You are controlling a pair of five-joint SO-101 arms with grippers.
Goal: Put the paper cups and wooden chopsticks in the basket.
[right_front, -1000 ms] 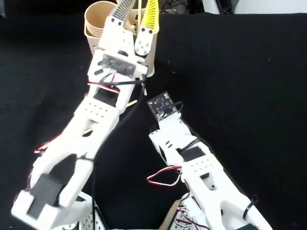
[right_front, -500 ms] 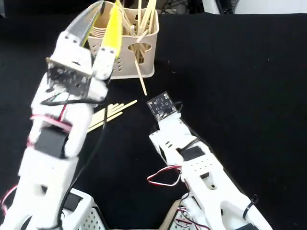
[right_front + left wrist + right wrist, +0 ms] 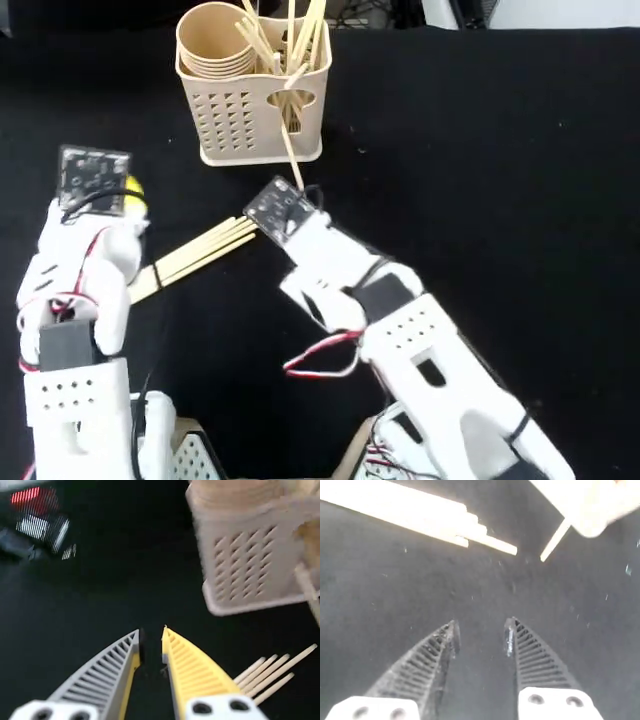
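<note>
The beige basket [image 3: 235,120] stands at the back of the black table with stacked paper cups [image 3: 212,40] and several wooden chopsticks [image 3: 290,40] in it. One chopstick [image 3: 290,155] leans out over its front wall. A bundle of chopsticks [image 3: 195,255] lies flat on the cloth in front of it. My left gripper [image 3: 151,631] hovers high at the left, open by a narrow gap and empty, with the basket [image 3: 245,565] and the bundle [image 3: 272,672] ahead. My right gripper [image 3: 481,625] is open and empty just short of the bundle's ends [image 3: 445,525].
Black cloth covers the table [image 3: 500,150], with free room to the right. The leaning chopstick [image 3: 555,540] and a basket corner [image 3: 590,505] lie just beyond the right gripper. A red-lit device [image 3: 35,510] sits off the table's far edge.
The left arm has drawn back from over the basket to the table's left front. The right arm has swung forward and left, up to the chopstick bundle.
</note>
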